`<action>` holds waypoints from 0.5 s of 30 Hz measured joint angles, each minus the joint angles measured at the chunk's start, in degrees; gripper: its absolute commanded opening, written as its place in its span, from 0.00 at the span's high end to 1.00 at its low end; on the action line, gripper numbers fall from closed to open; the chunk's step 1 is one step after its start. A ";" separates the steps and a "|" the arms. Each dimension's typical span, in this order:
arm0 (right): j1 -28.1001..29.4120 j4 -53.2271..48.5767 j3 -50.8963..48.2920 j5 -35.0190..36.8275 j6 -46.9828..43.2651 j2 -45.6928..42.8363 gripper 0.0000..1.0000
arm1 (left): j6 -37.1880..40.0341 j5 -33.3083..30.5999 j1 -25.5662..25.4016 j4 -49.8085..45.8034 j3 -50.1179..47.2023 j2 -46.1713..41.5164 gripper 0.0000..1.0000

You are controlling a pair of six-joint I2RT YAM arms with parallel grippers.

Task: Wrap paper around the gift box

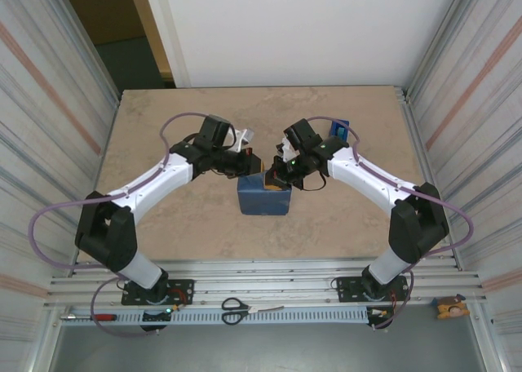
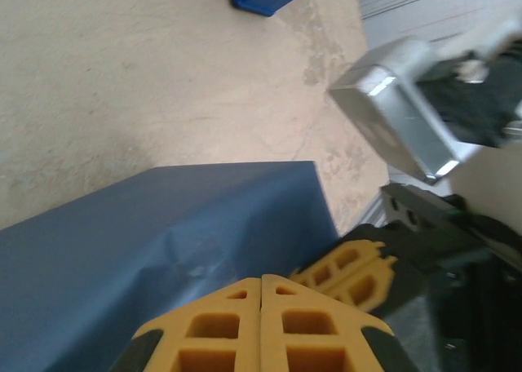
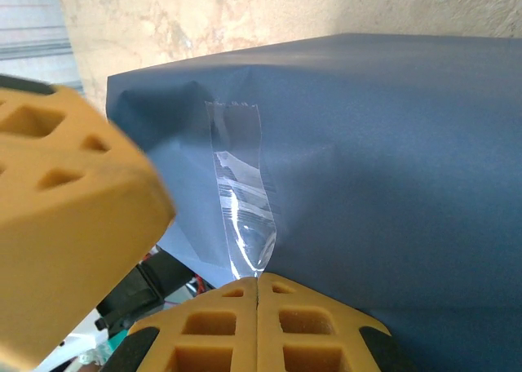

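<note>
A: Status on the wrap?
B: The paper [image 1: 263,199] is folded round the gift box with its slate-blue face out. It's a blocky parcel mid-table [image 1: 163,143]. The box itself is covered.
A: Claws?
B: On the left gripper [image 2: 261,294], the 2 yellow fingers are pressed flat together with nothing between them, tips over the paper. The right gripper [image 3: 257,294] is also closed tight, tips against the paper.
A: Tape?
B: 1 strip of clear tape [image 3: 241,201] runs down the paper, crinkled. Its lower end meets the right claw's finger seam. Can't tell whether it's pinched or only touching.
A: The 2 claws relative to each other?
B: Just beside each other, at the parcel's far edge.
A: Anything else?
B: A blue tape dispenser [image 1: 339,131] sits on the table beyond the right arm, apart from the parcel. Scissors [image 1: 236,310] lie on the near rail between the 2 bases.
</note>
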 measured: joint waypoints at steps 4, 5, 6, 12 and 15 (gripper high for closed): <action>-0.02 0.31 -0.07 0.00 0.42 -0.04 1.00 | 0.76 -1.03 -0.59 -1.62 0.63 1.60 1.00; 0.00 0.39 -0.09 0.00 0.52 -0.04 1.00 | 1.14 -1.05 -0.81 -2.12 1.03 2.05 1.00; 0.00 0.55 -0.15 -0.02 0.66 -0.04 1.00 | 1.60 -1.16 -1.07 -2.89 1.57 2.51 1.00; 0.00 0.59 -0.17 -0.02 1.03 -0.07 1.00 | 5.90 -2.75 -1.79 -8.15 5.44 4.76 1.00; 0.00 0.66 -0.17 0.00 1.05 -0.11 0.97 | 8.02 -4.02 -2.23 -10.38 6.99 5.57 1.00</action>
